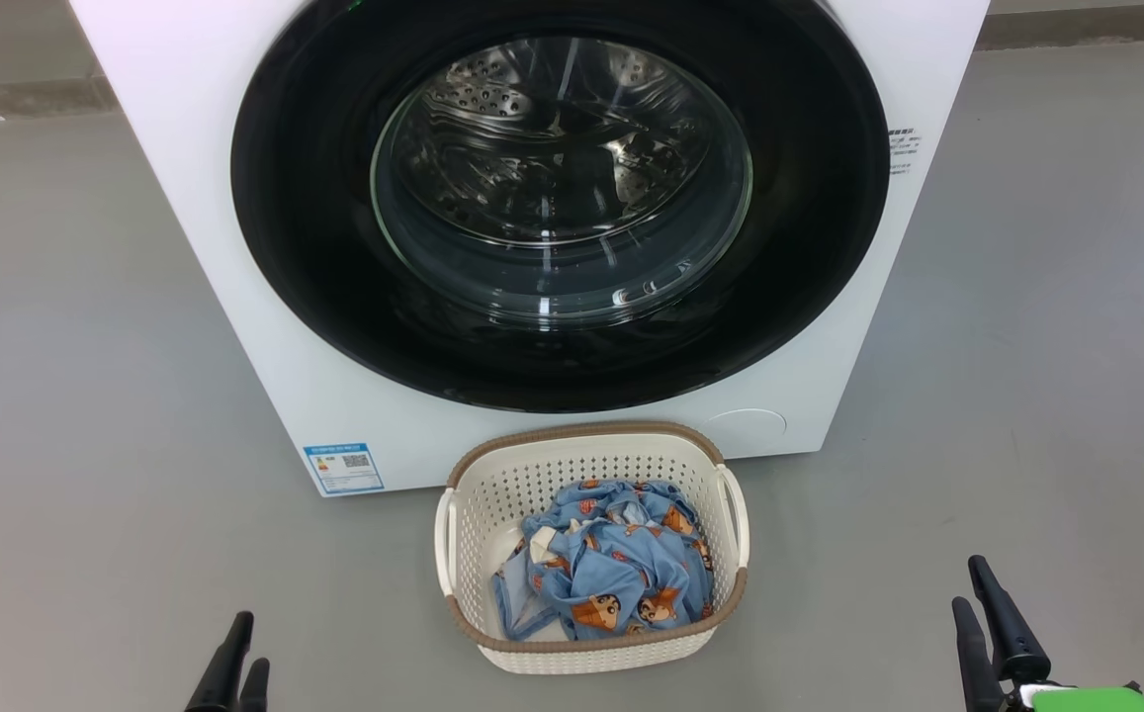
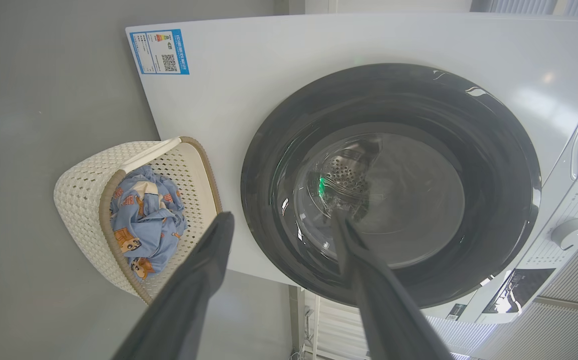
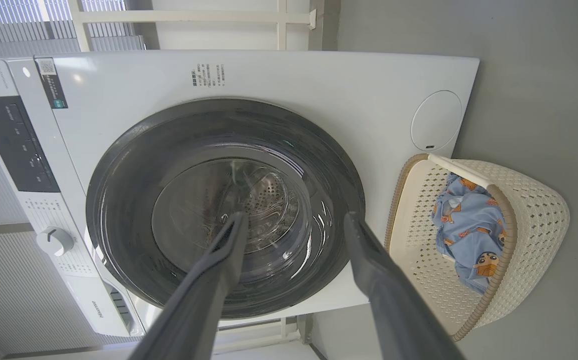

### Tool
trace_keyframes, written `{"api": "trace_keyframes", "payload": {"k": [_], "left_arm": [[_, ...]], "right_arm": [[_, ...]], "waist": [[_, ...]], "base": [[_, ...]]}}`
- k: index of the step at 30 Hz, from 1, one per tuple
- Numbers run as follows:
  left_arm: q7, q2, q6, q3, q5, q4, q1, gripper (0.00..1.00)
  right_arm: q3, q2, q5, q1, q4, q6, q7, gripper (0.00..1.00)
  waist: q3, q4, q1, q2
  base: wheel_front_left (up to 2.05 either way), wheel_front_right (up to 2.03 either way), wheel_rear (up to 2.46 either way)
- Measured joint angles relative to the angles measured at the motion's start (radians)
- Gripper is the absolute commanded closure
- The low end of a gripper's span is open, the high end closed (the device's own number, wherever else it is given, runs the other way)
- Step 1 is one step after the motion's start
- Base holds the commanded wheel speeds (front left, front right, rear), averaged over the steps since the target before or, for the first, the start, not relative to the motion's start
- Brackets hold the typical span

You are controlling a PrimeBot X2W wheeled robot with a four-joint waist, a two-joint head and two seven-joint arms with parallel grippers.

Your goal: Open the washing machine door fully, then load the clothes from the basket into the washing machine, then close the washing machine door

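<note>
Washing machine door (image 1: pixel 562 198), top beyond frame

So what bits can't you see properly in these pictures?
Head view: top of the washing machine, cut off by the upper edge.
Head view: print on the blue label, too small to read.
Head view: basket floor, mostly hidden under the clothes.
Head view: drum, muddled by reflections in the washing machine door.

White front-loading washing machine (image 1: pixel 191 148); its round door (image 1: pixel 560 178), glossy black rim around a bulging clear glass bowl, is shut flush against the front. Just before it stands the cream perforated basket (image 1: pixel 586 432), upright, holding the crumpled light blue printed clothes (image 1: pixel 611 559).
</note>
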Motion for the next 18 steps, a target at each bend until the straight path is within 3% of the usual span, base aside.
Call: {"api": "trace_keyframes", "payload": {"k": [10,18], "left_arm": [[-0.025,0.003,0.000,-0.006,0.049,-0.013,0.000,0.00],[-0.049,0.004,0.000,0.003,0.152,-0.021,0.000,0.00]], "right_arm": [[0.012,-0.004,-0.060,0.000,-0.019,0.000,-0.024,0.00],[0.032,-0.007,-0.161,0.000,-0.043,0.000,-0.048,0.00]], "waist": [[0.001,0.001,-0.0002,0.0000],[0.002,0.001,-0.0002,0.0000]], "base": [[0.00,0.00,0.00],[0.00,0.00,0.00]]}}
